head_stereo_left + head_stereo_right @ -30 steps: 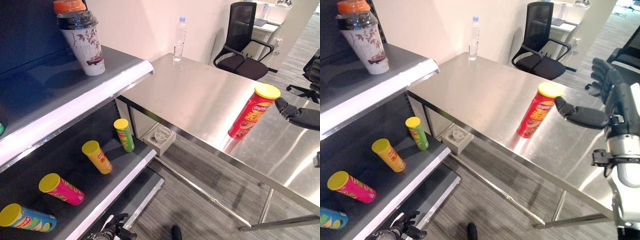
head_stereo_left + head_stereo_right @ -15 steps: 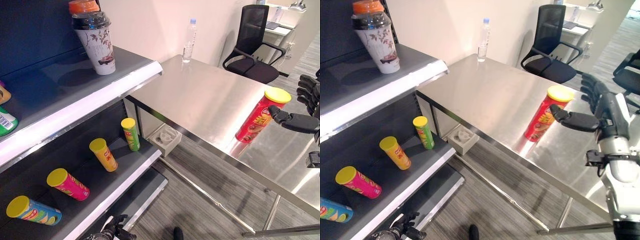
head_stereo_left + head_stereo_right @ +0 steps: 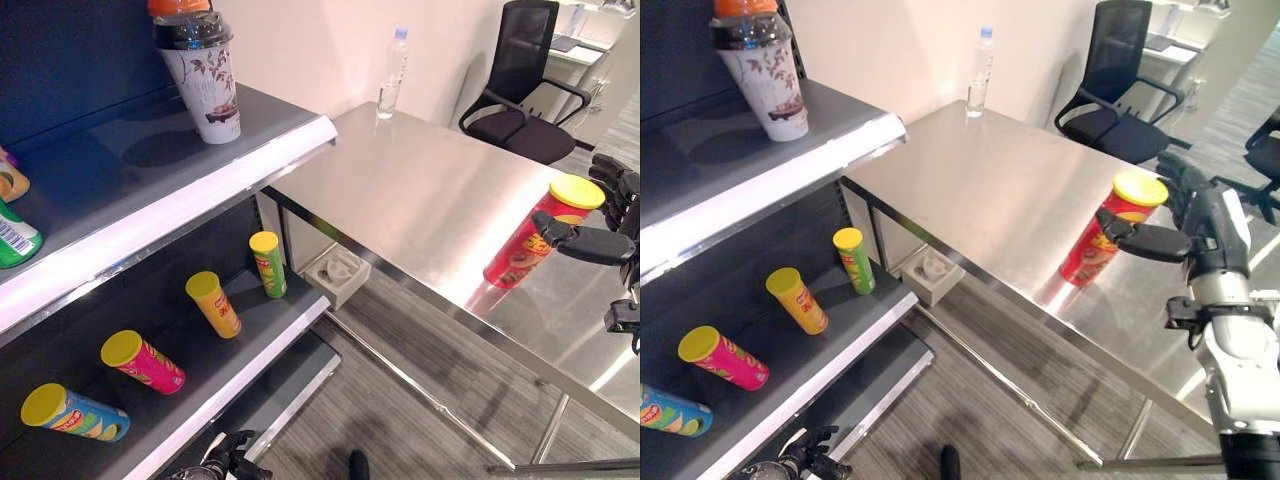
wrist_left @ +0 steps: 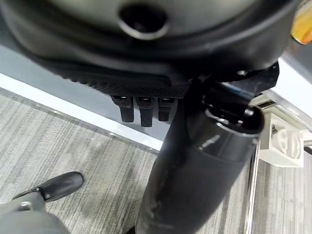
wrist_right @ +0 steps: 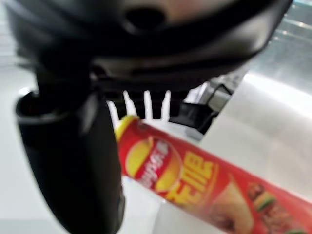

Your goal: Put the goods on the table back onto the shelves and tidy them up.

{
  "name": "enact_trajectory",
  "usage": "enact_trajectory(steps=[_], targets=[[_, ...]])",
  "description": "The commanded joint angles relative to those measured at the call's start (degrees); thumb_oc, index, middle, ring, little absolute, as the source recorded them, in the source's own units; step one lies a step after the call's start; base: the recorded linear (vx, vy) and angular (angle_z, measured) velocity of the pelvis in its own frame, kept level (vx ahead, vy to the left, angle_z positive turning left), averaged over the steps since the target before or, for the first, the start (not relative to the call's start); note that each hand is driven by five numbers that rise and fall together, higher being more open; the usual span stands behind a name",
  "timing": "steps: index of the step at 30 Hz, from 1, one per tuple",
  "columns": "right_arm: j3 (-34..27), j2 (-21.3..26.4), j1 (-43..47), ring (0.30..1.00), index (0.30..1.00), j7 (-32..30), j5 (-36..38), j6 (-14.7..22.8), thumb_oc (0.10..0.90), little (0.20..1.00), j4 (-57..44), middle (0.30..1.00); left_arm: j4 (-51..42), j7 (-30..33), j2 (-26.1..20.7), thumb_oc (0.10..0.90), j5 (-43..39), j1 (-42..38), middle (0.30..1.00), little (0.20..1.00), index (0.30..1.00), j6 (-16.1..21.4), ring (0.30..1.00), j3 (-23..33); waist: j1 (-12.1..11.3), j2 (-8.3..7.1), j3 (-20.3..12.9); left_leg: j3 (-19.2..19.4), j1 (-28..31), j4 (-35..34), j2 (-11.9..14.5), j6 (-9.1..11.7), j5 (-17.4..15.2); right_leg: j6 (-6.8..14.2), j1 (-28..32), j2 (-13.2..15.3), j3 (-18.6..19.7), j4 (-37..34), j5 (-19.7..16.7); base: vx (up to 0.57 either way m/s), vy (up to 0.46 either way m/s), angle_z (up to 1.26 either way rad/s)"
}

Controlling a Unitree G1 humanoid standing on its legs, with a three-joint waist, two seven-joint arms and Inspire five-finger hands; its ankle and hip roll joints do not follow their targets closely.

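The green pack (image 3: 14,236) on the top shelf (image 3: 200,190) is cut off at the frame's left edge; the red can's (image 5: 204,180) base runs off the lower right of the right wrist view.

We see open worktop (image 3: 420,190) around the red can (image 3: 540,232); four cans (image 3: 212,303) crowd the lower shelf (image 3: 250,350), gaps seemingly passable.

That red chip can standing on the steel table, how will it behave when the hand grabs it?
The red chip can is tall and narrow, so a sideways nudge probably tips it. Being round, once tipped it would likely roll on the smooth steel table. The right hand should probably close evenly.
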State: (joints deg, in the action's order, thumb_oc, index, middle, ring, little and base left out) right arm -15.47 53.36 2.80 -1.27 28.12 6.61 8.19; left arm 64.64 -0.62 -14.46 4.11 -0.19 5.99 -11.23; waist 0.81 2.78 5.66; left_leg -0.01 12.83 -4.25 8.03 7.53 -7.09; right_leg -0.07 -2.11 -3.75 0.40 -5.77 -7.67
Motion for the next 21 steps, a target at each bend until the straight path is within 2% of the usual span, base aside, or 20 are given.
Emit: enact_trajectory(steps=[1,21], targets=[[-2.19,6.63,6.82,0.900,0.900,-1.45,1.14,3.90,0.800,0.900,2.90,0.900,1.80,0.36,-3.87,0.800,-1.13,-3.73,0.900,0.900,0.900,1.75,0.900,-5.60,-1.65,-1.79,-5.91,1.49,-1.60,-0.75,5.32,5.62,9.26,4.34,1.80,1.16,1.52,7.33,11.83,0.00,-0.023,0.11],[0.00,6.09,9.54,0.900,0.900,-2.81,0.36,3.64,0.800,0.900,6.02,0.900,1.68,0.39,-4.73,0.800,-1.13,-3.32,0.900,0.900,0.900,1.45,0.900,-5.52,-2.69,-1.98,-5.54,0.41,-2.36,-0.75,6.31,6.12,10.49,3.77,2.22,0.91,-0.10,7.84,12.59,0.00,-0.013,0.03]])
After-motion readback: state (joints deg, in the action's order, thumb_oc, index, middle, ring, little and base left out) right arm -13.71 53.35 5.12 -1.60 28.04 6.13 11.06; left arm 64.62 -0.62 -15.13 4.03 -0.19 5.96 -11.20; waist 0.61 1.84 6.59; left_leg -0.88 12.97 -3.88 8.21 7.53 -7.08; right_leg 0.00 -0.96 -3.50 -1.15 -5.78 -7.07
